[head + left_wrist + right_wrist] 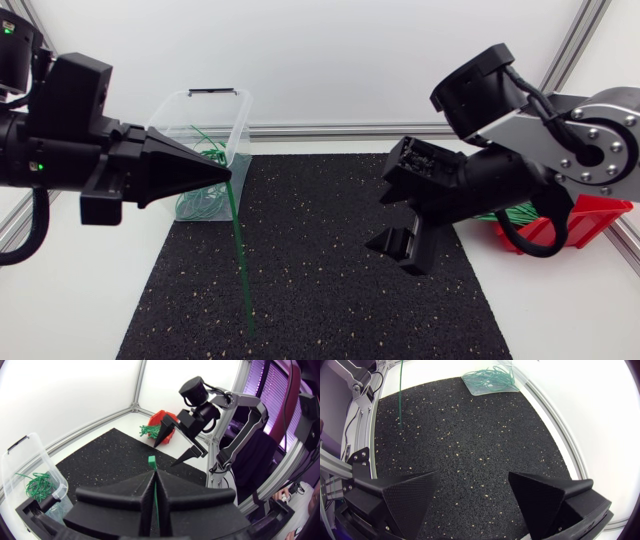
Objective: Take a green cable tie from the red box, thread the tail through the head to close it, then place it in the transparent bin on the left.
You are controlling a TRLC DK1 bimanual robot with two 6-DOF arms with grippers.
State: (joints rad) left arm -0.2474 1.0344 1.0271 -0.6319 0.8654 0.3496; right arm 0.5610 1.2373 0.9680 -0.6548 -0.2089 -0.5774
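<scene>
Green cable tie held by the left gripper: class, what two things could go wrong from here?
1. The cable tie hangs straight from the left gripper, pinched at one end only; it might slip or swing.
2. The right gripper is open and apart from it, so catching the loose tail could miss.

Green cable tie (241, 260), red box (590, 215), black mat (320, 290) (pale-flecked), clear bin (240, 120) of green ties (203, 205).
</scene>
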